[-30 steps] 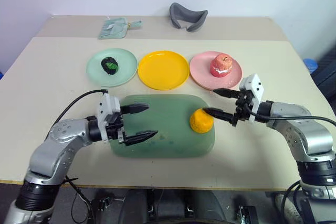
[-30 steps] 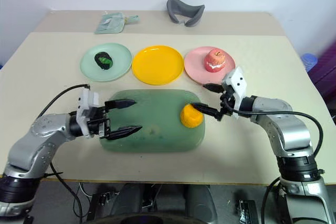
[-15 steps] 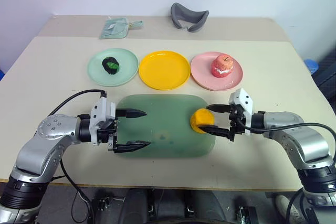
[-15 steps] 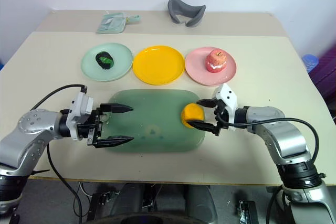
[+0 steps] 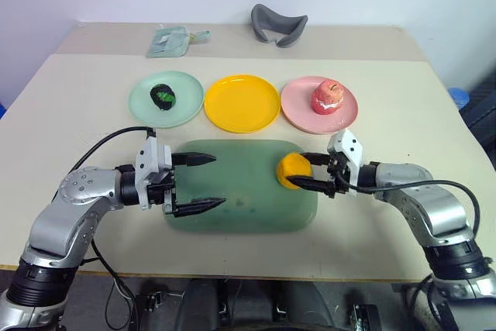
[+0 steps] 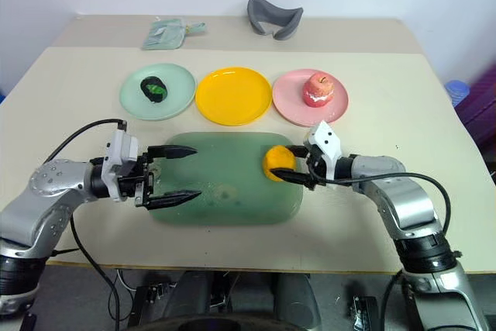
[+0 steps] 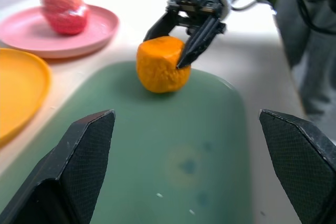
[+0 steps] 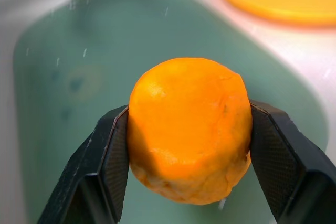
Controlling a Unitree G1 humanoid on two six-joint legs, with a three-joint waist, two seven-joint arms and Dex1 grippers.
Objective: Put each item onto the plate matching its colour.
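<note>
**Kai:** Orange fruit (image 5: 294, 171) sits at the right end of the green mat (image 5: 240, 211), head view. Right gripper (image 5: 304, 171) has one finger on each side of it, both touching.

**Ravi:** Left side?

**Kai:** Left gripper (image 5: 203, 182) hangs over the mat's left end, fingers spread wide, nothing between them. Well apart from the fruit.

**Ravi:** Plates?

**Kai:** Row of three behind the mat on the beige table (image 5: 77, 114). Mint green plate (image 5: 186, 98) carries the dark green lump (image 5: 162, 96). Yellow plate (image 5: 241, 103) in the middle is bare. Pink plate (image 5: 298, 106) carries the red apple (image 5: 326, 96). Grey curved thing (image 5: 277, 24) and a pale green pouch (image 5: 172, 40) lie at the far edge.

**Ravi:** Left wrist cam?

**Kai:** Its own two fingers (image 7: 79, 161) stand far apart across the mat. Beyond them the fruit rests on the mat, right gripper's black fingertips against its sides. Apple on the pink plate and the yellow plate's rim show behind.

**Ravi:** Right wrist cam?

**Kai:** Fruit is squeezed between both pads (image 8: 113, 156), contact on each flank. Mat lies under it, yellow plate's edge beyond. Can't tell whether the fruit has left the mat's surface.
</note>
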